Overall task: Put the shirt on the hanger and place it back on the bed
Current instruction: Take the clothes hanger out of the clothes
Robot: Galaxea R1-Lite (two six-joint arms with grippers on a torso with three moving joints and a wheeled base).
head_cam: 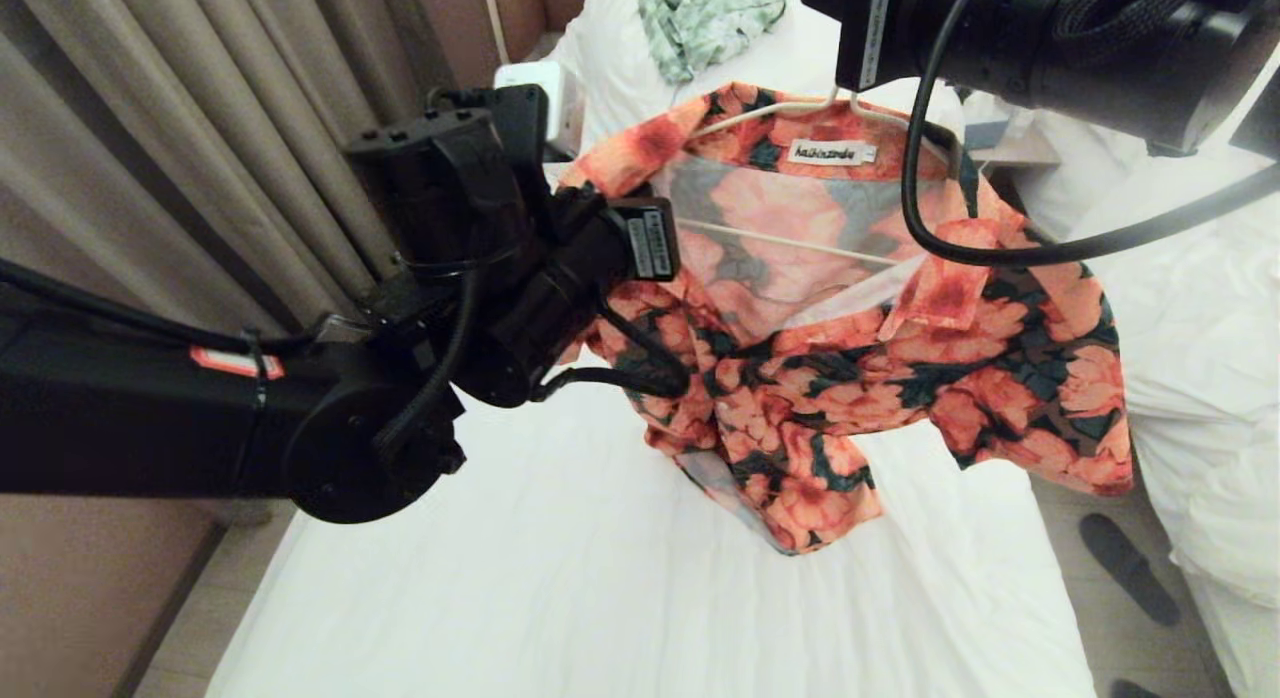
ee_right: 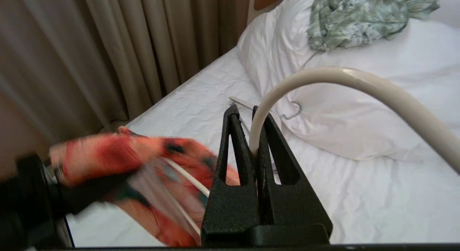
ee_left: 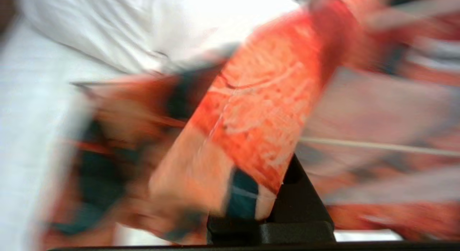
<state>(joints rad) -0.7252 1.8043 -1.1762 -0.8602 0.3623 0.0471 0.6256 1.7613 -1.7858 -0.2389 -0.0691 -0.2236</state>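
The flowered shirt (head_cam: 880,378) hangs on the cream hanger (head_cam: 770,238), lifted above the white bed (head_cam: 560,578). Its collar and label face me, and the hem dangles just over the sheet. My right gripper (ee_right: 250,110) is shut on the hanger's hook (ee_right: 323,73), which arches out of the jaws; that arm enters the head view at the top right. In the left wrist view, my left gripper (ee_left: 266,172) is shut on a fold of the shirt (ee_left: 258,100) near its left shoulder. One black finger (ee_left: 298,193) shows; cloth covers the other.
A green-and-white garment (head_cam: 700,18) lies on the heaped duvet (ee_right: 359,118) at the bed's head, with another hanger (ee_right: 291,112) beside it. Curtains (head_cam: 200,128) hang along the left. A second bed (head_cam: 1200,358) stands on the right, and a dark slipper (head_cam: 1125,568) lies on the floor between.
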